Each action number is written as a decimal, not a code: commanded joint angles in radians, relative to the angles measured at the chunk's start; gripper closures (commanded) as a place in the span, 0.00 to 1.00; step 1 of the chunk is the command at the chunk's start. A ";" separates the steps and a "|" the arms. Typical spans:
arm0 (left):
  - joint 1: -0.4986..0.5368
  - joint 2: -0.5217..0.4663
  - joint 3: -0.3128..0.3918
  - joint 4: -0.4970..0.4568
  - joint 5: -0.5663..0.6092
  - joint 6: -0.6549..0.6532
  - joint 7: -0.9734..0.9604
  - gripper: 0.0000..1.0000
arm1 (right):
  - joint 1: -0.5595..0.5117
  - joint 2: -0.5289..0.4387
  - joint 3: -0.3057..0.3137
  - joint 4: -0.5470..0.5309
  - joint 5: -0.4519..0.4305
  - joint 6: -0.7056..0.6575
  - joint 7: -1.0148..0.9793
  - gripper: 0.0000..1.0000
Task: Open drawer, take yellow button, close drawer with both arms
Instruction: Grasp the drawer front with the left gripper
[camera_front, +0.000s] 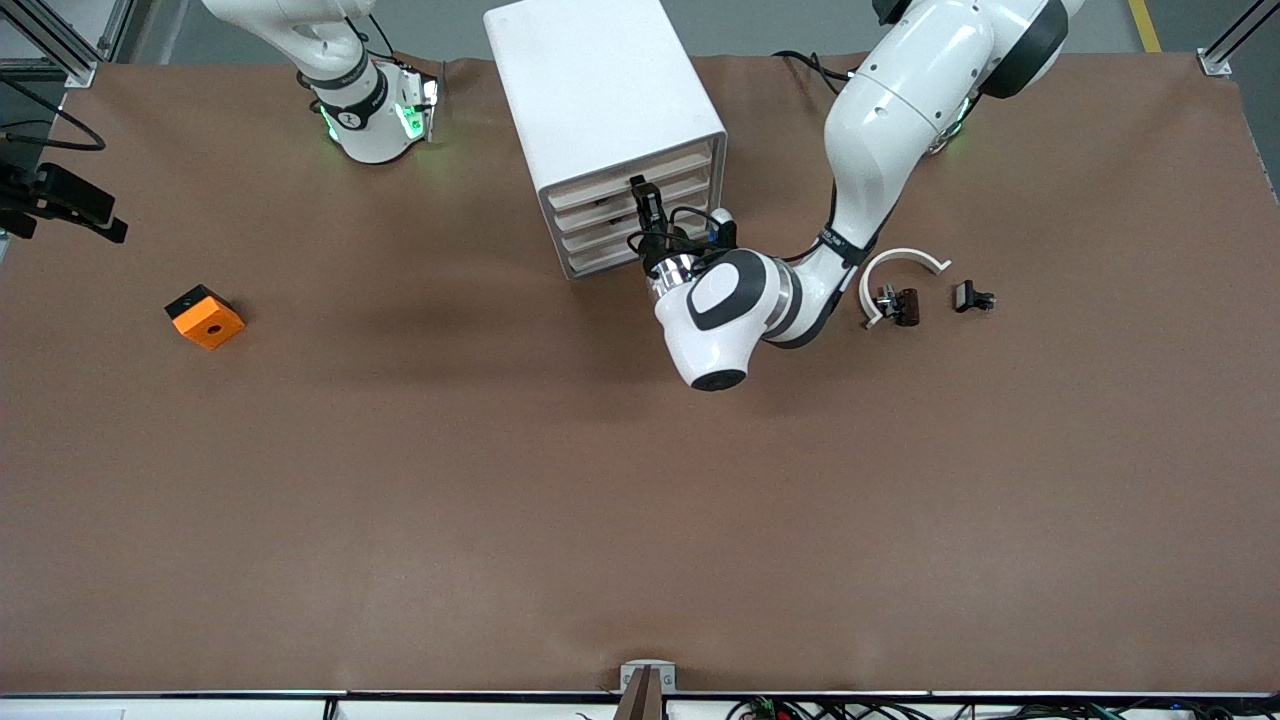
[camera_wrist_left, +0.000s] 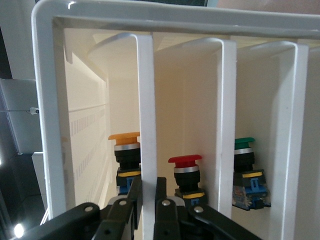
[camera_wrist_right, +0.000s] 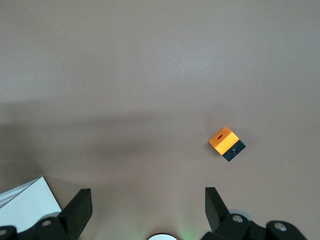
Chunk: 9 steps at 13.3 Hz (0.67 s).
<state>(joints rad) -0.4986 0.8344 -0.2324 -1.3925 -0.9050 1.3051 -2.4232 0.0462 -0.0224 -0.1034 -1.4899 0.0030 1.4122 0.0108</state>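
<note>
Left tool (camera_wrist_left: 148, 210) clamped on top drawer front (camera_wrist_left: 145, 115) of white cabinet (camera_front: 600, 90); right tool (camera_wrist_right: 145, 210) gaping above counter (camera_front: 500, 480), waiting.

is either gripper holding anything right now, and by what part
The left gripper is shut on the front edge of a drawer of the white cabinet. The right gripper is open over bare table, holding nothing.

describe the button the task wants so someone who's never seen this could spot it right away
Start at the white drawer cabinet standing on the table between the two arms' bases. The left claw is shut on the front bar of one of its drawers, and three push-buttons stand in the drawers. The button is in the same drawer as that bar: its cap is orange-yellow, while its neighbours' caps are red and green.
</note>
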 joint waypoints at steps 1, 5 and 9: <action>-0.001 0.012 0.007 0.013 -0.015 -0.010 0.000 0.93 | -0.008 0.010 0.005 0.019 0.015 -0.009 -0.008 0.00; 0.014 0.011 0.007 0.016 -0.015 -0.009 0.000 0.96 | 0.030 0.039 0.011 0.019 0.018 0.011 0.004 0.00; 0.066 0.009 0.007 0.021 -0.017 -0.006 0.001 0.96 | 0.110 0.058 0.010 0.019 0.015 0.031 0.014 0.00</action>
<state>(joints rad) -0.4638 0.8345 -0.2319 -1.3912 -0.9055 1.3046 -2.4232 0.1206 0.0195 -0.0892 -1.4900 0.0061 1.4410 0.0121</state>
